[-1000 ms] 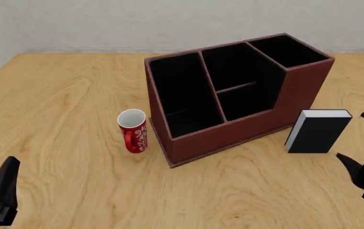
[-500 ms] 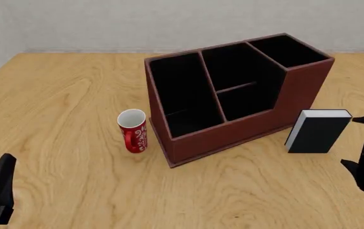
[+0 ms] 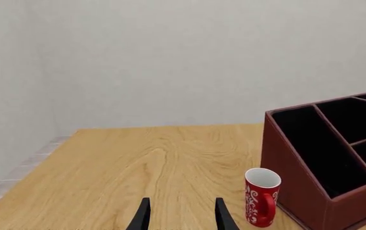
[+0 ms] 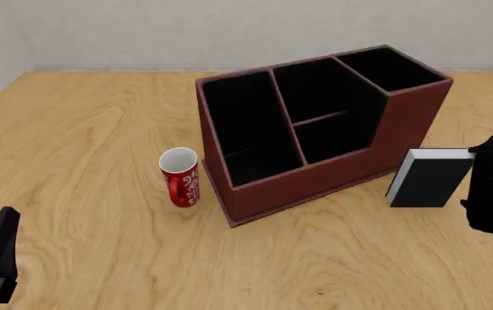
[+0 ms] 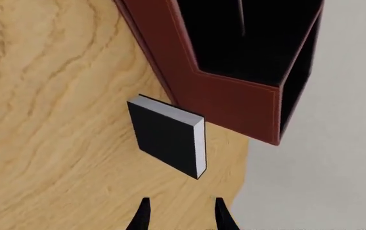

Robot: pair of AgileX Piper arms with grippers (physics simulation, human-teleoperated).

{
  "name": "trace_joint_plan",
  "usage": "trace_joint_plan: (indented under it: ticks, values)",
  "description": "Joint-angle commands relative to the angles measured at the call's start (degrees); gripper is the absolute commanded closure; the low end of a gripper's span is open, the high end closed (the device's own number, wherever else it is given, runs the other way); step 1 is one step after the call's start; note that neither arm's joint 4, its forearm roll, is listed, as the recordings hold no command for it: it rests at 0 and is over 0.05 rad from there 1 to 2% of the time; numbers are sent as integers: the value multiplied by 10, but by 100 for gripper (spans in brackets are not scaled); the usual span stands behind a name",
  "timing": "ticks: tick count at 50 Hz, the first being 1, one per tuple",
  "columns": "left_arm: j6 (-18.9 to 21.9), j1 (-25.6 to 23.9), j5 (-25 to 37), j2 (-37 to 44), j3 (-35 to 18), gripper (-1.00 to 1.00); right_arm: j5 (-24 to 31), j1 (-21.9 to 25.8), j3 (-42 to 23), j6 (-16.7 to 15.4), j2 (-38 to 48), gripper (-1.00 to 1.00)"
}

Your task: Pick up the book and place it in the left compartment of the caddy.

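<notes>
One black book (image 4: 427, 179) stood upright just right of one red-brown caddy (image 4: 315, 129), one red mug (image 4: 179, 176) left, wooden counter (image 4: 83, 142), grey wall, left claw (image 3: 181, 216) and right claw (image 5: 180, 215) both apart.

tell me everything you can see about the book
The book is a thick black hardcover with white page edges showing along its top and one side. It stands upright on the wooden table, closed, just off the caddy at its taller end, apparently not touching it. The right gripper is open, close by, not holding it.
</notes>
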Motion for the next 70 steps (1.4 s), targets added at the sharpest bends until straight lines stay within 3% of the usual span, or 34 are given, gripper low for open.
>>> trace_joint_plan:
  ticks: [1, 20, 41, 70]
  values:
    - [-1, 4, -3, 0, 1, -100, -28, -16, -20, -7, 54, -100]
    - [0, 15, 1, -1, -3, -100, -59, -15, -24, -25, 108, -100]
    - [-2, 33, -47, 33, 15, -100, -124, -38, -51, -58, 211, -100]
    - [4, 43, -80, 75, 9, -100, -165, -37, -70, -59, 285, -100]
